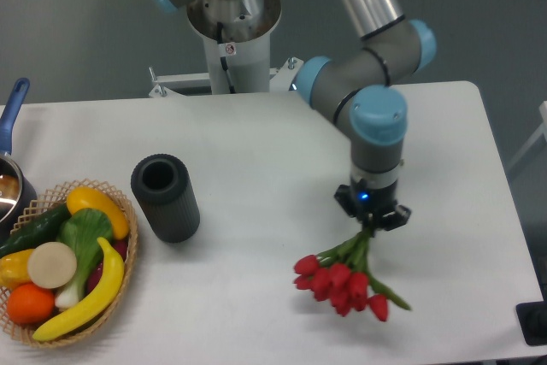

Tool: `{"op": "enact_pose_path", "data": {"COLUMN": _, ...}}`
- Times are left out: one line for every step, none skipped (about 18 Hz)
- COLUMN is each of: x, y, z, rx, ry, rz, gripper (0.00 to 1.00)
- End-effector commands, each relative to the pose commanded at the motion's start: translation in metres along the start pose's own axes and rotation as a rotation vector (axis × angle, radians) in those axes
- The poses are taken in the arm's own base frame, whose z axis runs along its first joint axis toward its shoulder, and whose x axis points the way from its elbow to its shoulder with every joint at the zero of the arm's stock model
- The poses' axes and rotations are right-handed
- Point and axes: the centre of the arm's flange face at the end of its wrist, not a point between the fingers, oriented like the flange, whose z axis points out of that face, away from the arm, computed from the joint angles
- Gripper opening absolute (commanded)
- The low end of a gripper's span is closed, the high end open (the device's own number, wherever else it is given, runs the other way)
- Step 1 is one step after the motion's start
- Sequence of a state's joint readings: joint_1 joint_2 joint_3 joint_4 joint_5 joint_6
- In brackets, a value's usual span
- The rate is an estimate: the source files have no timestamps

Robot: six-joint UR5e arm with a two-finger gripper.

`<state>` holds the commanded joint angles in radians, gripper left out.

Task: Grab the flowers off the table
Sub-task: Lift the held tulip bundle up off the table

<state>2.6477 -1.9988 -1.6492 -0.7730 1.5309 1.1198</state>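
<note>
The flowers (340,279), a small bunch of red tulips with green stems, hang from my gripper above the front right of the white table (256,151), heads toward the front edge. My gripper (371,226) points straight down over the stem ends. Its fingers are closed around the stems where they come together. The fingertips themselves are mostly hidden by the gripper body and the stems. The bunch is lifted off the table.
A dark grey cylindrical cup (165,197) stands left of centre. A wicker basket (120,279) of toy fruit and vegetables sits at the front left corner. A pot with a blue handle (12,117) is at the left edge. The arm's base (231,32) is behind the table.
</note>
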Motion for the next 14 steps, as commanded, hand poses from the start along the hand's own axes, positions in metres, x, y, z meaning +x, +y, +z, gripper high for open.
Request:
{"op": "enact_pose_path", "data": {"x": -0.004, "y": -0.003, "z": -0.006, "rx": -0.002, "ry": 0.002, "rz": 0.001, "gripper": 0.00}}
{"op": "enact_pose_path", "data": {"x": -0.008, "y": -0.006, "z": -0.011, "rx": -0.006, "ry": 0.014, "rz": 0.002, "gripper": 0.00}}
{"op": "enact_pose_path", "data": {"x": -0.013, "y": -0.009, "z": -0.016, "rx": -0.011, "ry": 0.025, "rz": 0.002, "gripper": 0.00}}
{"op": "enact_pose_path", "data": {"x": -0.017, "y": -0.011, "z": -0.020, "rx": -0.019, "ry": 0.038, "rz": 0.003, "gripper": 0.00}}
{"op": "enact_pose_path", "data": {"x": -0.021, "y": -0.013, "z": -0.023, "rx": -0.027, "ry": 0.052, "rz": 0.016, "gripper": 0.00}}
{"op": "enact_pose_path", "data": {"x": -0.026, "y": -0.014, "z": -0.029, "rx": -0.035, "ry": 0.066, "rz": 0.043, "gripper": 0.00}}
{"op": "enact_pose_path", "data": {"x": -0.028, "y": -0.017, "z": -0.032, "rx": -0.045, "ry": 0.087, "rz": 0.068, "gripper": 0.00}}
{"op": "enact_pose_path", "data": {"x": -0.030, "y": -0.018, "z": -0.034, "rx": -0.055, "ry": 0.111, "rz": 0.073, "gripper": 0.00}}
{"op": "enact_pose_path", "data": {"x": -0.032, "y": -0.019, "z": -0.037, "rx": -0.058, "ry": 0.120, "rz": 0.075, "gripper": 0.00}}
{"op": "enact_pose_path", "data": {"x": -0.033, "y": -0.018, "z": -0.038, "rx": -0.059, "ry": 0.120, "rz": 0.073, "gripper": 0.00}}
{"op": "enact_pose_path", "data": {"x": -0.033, "y": -0.018, "z": -0.038, "rx": -0.059, "ry": 0.120, "rz": 0.073, "gripper": 0.00}}
{"op": "enact_pose_path", "data": {"x": -0.034, "y": -0.019, "z": -0.038, "rx": -0.059, "ry": 0.120, "rz": 0.075, "gripper": 0.00}}
{"op": "enact_pose_path", "data": {"x": -0.035, "y": -0.019, "z": -0.040, "rx": -0.057, "ry": 0.117, "rz": 0.082, "gripper": 0.00}}
{"op": "enact_pose_path", "data": {"x": -0.037, "y": -0.020, "z": -0.042, "rx": -0.056, "ry": 0.111, "rz": 0.089, "gripper": 0.01}}
